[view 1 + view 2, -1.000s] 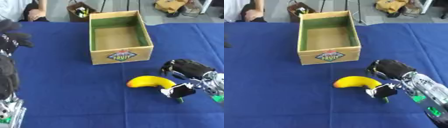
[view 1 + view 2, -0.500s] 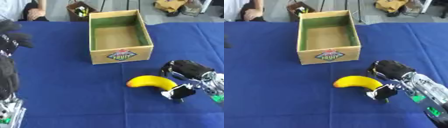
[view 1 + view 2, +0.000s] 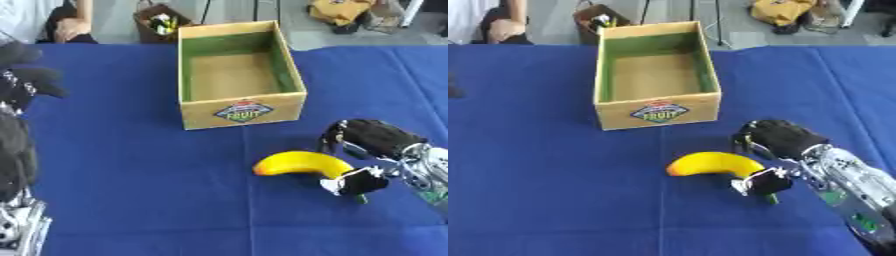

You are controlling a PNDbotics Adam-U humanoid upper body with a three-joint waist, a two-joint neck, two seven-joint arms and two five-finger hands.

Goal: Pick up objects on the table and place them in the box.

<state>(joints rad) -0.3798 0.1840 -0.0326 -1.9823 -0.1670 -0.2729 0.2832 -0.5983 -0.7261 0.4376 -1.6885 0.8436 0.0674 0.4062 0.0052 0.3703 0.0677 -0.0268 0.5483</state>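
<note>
A yellow banana (image 3: pixel 297 163) lies on the blue table (image 3: pixel 149 185), in front of and to the right of the cardboard fruit box (image 3: pixel 241 111). The box stands open with nothing inside. My right hand (image 3: pixel 378 139) comes in from the right and sits over the banana's right end. Its fingers (image 3: pixel 335 137) curl down behind the fruit and its thumb (image 3: pixel 357 182) touches the tip from the front. My left hand (image 3: pixel 19 80) hangs at the left edge with relaxed fingers, far from both banana and box.
Beyond the table's far edge sit a small brown crate (image 3: pixel 161 21) of items and a yellow bag (image 3: pixel 338 10). My left arm (image 3: pixel 16 165) runs down the left side. Blue cloth stretches between that arm and the banana.
</note>
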